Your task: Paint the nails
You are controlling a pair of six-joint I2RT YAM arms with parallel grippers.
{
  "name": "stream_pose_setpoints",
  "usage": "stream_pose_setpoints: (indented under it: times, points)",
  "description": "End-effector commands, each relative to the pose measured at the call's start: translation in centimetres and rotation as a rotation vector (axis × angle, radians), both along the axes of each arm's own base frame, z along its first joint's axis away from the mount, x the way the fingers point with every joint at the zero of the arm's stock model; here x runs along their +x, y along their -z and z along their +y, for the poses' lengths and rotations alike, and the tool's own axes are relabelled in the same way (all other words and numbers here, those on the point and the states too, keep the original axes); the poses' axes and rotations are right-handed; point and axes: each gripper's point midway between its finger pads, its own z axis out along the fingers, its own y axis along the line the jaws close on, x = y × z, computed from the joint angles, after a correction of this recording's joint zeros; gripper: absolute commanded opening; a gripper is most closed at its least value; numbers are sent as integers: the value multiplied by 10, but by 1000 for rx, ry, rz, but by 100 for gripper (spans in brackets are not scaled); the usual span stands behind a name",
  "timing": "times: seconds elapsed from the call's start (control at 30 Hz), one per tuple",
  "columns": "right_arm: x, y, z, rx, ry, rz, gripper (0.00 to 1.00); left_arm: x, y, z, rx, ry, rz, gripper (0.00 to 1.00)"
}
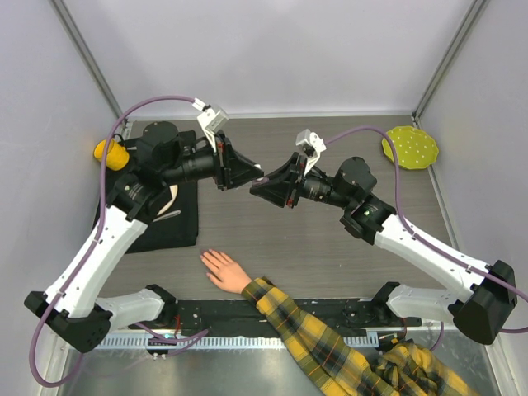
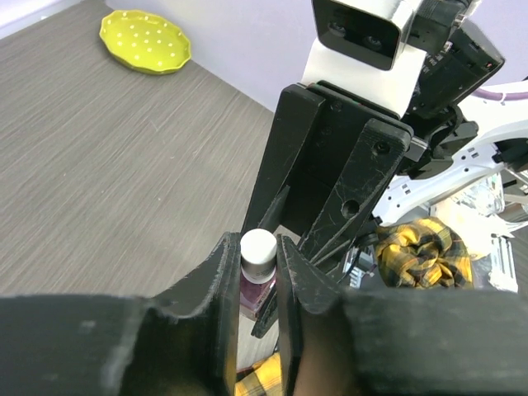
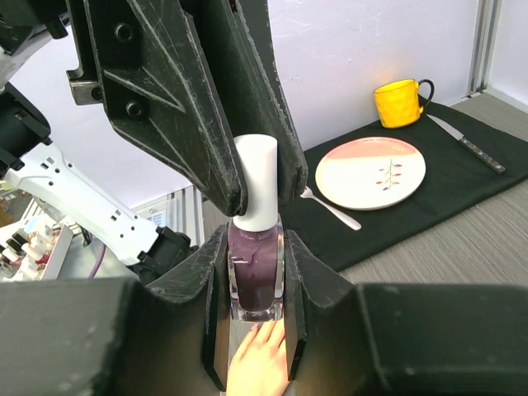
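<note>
The pale hand (image 1: 223, 270) lies palm down on the table, its plaid sleeve (image 1: 305, 326) running to the near right; its nails are too small to make out. Above the table the two grippers meet tip to tip. My right gripper (image 3: 255, 241) is shut on a purple nail polish bottle (image 3: 256, 268). My left gripper (image 2: 256, 247) is shut on the bottle's white cap (image 2: 257, 244), which is still seated on the bottle neck. In the right wrist view the hand (image 3: 260, 363) shows directly below the bottle.
A black mat (image 1: 177, 219) at the left holds a pink-and-white plate (image 3: 371, 173), a fork (image 3: 330, 208), a knife (image 3: 466, 142) and a yellow mug (image 1: 111, 151). A yellow dotted plate (image 1: 410, 147) lies at the far right.
</note>
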Motion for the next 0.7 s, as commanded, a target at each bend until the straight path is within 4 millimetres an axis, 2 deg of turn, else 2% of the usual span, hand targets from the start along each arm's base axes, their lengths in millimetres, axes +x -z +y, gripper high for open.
stream_pose_setpoints:
  times: [0.0,0.07,0.1,0.13,0.17,0.2,0.3,0.37,0.4,0.47,0.53,0.6,0.63,0.67]
  points:
    - [-6,-69,-13,138,30,-188,1,5,16,10,87,-64,57,30]
    - [-4,-61,-13,110,39,-176,1,8,3,15,77,-105,21,49]
    - [-3,-54,-13,98,47,-170,1,9,-7,22,64,-146,-13,64]
    - [-2,-51,-13,91,48,-164,1,10,-13,25,53,-168,-29,71]
    - [-2,-44,-13,77,50,-155,1,9,-25,29,35,-186,-57,81]
    - [-1,-42,-14,73,57,-152,1,8,-33,34,22,-207,-77,99]
    - [1,-32,-15,54,68,-139,1,2,-61,51,-18,-279,-153,100]
    - [2,-32,-18,49,87,-147,1,1,-71,62,-37,-335,-186,100]
    - [3,-31,-18,45,93,-149,1,-6,-82,69,-67,-352,-216,100]
    - [7,-32,-20,33,120,-153,1,-6,-86,74,-104,-394,-190,100]
    - [15,-30,-23,14,163,-149,1,4,-90,77,-150,-459,-130,95]
    - [24,-34,-26,11,214,-141,1,9,-89,71,-213,-479,4,85]
    - [28,-32,-27,0,238,-130,1,19,-81,66,-220,-500,68,81]
    - [34,-34,-30,-3,273,-134,1,24,-78,64,-232,-516,106,73]
